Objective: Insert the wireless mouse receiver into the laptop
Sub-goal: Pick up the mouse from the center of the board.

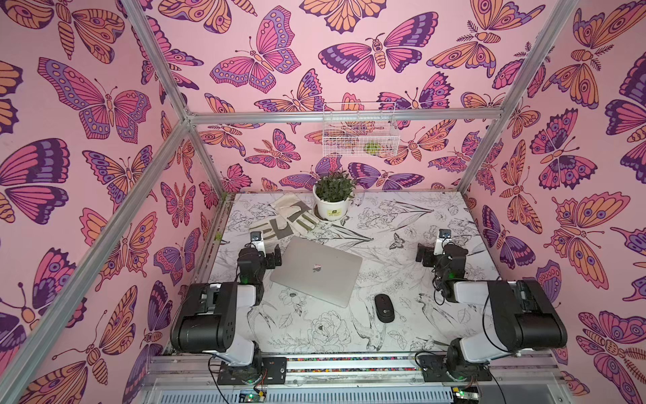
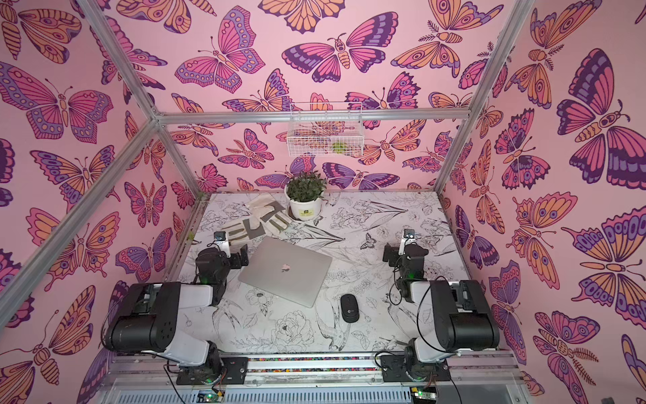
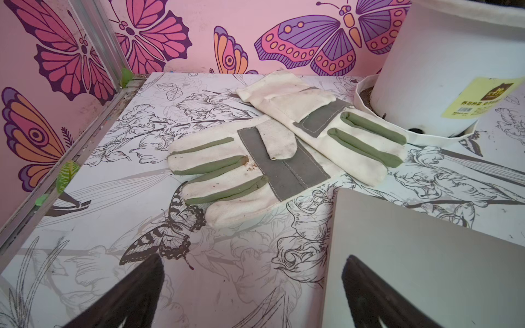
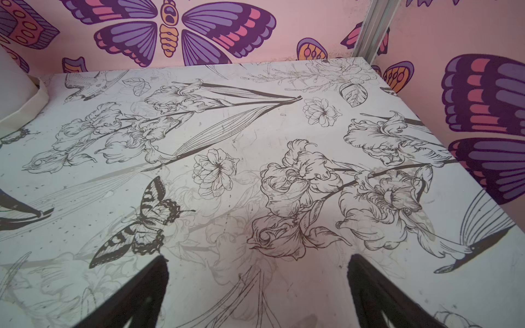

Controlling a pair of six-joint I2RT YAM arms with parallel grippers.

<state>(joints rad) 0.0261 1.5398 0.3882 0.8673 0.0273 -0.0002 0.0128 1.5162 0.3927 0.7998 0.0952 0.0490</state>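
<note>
Two sets of jaws: both stand wide open and empty, as the wrist views show.
Left arm [image 1: 250,266]: by the left edge of the table [image 1: 384,227], its jaws just beside the far left corner of the laptop [image 1: 316,269]. In the left wrist view one dark finger [image 3: 369,295] hangs over the lid and the other over bare table.
Right arm [image 1: 451,259]: near the right edge, with only printed table between its jaws, well apart from laptop and mouse.
Laptop: closed, logo up, lying skewed near the middle of the table, a little toward the left edge. No port can be made out along any side.
Wireless mouse receiver: not visible in any view. Whether it is hidden or just too small to pick out cannot be told.
Mouse [image 1: 384,307]: black, toward the front edge, near the laptop's near right corner, with nothing touching it.
Bystanders: a pair of work gloves [image 1: 290,218] and a potted plant [image 1: 332,204] along the back edge.
Done: nothing, by the look of it. Neither arm has hold of anything and no dongle shows at the laptop's sides.
Left: seemingly the whole job, which is to find and pick up the receiver, line it up with a port and push it home.
</note>
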